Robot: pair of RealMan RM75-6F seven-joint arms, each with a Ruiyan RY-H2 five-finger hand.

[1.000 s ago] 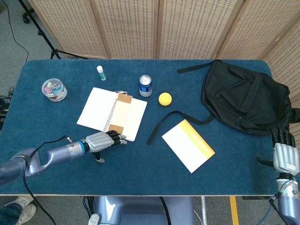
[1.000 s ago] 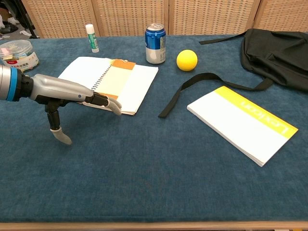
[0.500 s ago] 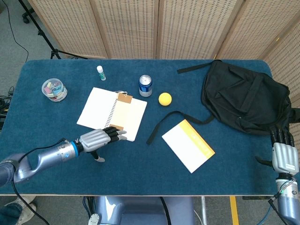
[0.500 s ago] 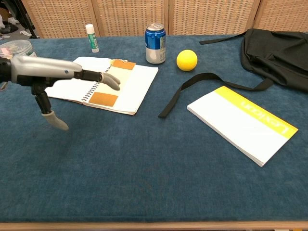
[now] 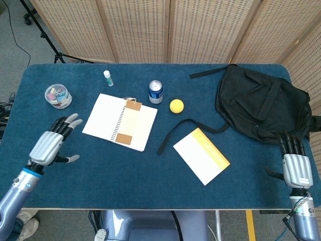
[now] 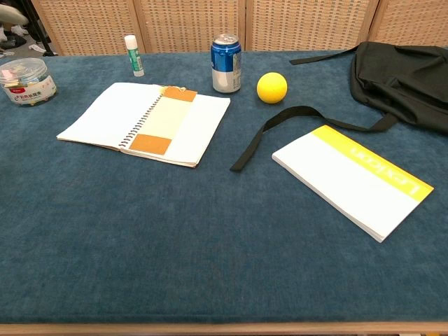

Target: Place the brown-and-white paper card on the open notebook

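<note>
The brown-and-white paper card [image 5: 129, 121] [image 6: 160, 120] lies flat on the right page of the open spiral notebook [image 5: 106, 117] [image 6: 105, 120], just right of the spiral, with nothing touching it. My left hand [image 5: 49, 144] hovers over the blue table at the front left, well to the left of the notebook, fingers spread and empty. My right hand [image 5: 295, 166] is at the table's front right edge, fingers straight and apart, holding nothing. Only a fingertip of my left hand appears in the chest view, at the top left corner.
A blue soda can [image 5: 155, 92], a yellow ball [image 5: 176, 106] and a glue stick [image 5: 108, 77] stand behind the notebook. A clip tub [image 5: 58, 96] sits far left, a black backpack [image 5: 261, 104] with a loose strap [image 5: 175, 131] right, a yellow-and-white book [image 5: 201, 155] centre-right.
My left hand has pulled back from the notebook's front edge to the front left of the table, leaving the card lying on the page. The right hand has barely shifted.
</note>
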